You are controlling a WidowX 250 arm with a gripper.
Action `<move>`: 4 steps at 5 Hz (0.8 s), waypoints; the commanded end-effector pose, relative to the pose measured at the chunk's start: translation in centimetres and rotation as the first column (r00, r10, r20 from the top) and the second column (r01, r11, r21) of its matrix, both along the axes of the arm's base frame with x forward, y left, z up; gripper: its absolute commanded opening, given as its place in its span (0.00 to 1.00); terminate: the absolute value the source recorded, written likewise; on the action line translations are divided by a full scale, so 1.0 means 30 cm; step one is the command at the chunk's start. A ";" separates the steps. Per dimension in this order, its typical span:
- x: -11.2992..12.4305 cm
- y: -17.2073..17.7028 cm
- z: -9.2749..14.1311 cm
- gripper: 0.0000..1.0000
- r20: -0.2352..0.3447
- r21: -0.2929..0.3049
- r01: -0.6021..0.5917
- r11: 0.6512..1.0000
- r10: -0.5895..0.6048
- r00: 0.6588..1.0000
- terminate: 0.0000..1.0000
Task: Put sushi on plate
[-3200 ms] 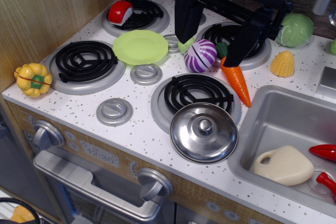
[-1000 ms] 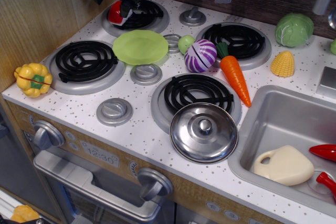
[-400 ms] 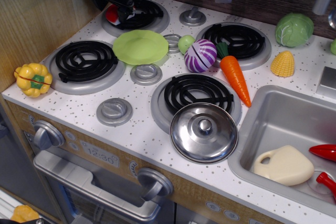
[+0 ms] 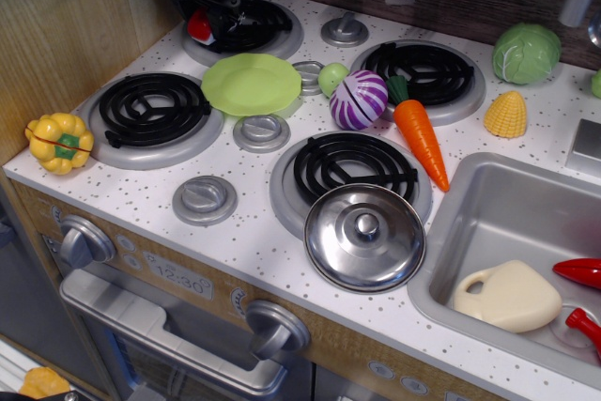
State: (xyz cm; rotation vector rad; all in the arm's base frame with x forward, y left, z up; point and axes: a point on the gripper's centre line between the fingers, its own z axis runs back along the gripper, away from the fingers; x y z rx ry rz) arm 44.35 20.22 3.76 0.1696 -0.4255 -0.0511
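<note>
The sushi (image 4: pixel 199 27) sits on the back-left burner (image 4: pixel 272 33). Only a sliver of its red top and white base shows. My black gripper (image 4: pixel 212 31) has come down over it from the top left, with its fingers on either side of it and hiding most of it. I cannot tell whether the fingers press on it. The light-green plate (image 4: pixel 252 84) lies empty just in front of that burner, between the burners.
A purple-striped cabbage ball (image 4: pixel 358 100), a small green piece (image 4: pixel 331 77) and a carrot (image 4: pixel 419 140) lie right of the plate. A steel lid (image 4: pixel 364 236) rests at the front. A yellow pepper (image 4: pixel 59 141) is far left. The sink (image 4: pixel 526 232) is on the right.
The gripper swung from the back-right burner to the back-left one and came down around the sushi. In the last half second it barely moved. The sushi has stayed on the burner.
</note>
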 end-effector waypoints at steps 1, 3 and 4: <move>-0.009 -0.020 0.166 0.00 0.018 0.062 -0.003 0.998 0.002 1.000 0.00; -0.097 -0.208 0.269 0.00 -0.016 0.060 -0.134 0.989 0.135 0.991 0.00; -0.109 -0.278 0.210 0.00 0.014 0.037 -0.180 0.983 0.180 0.984 0.00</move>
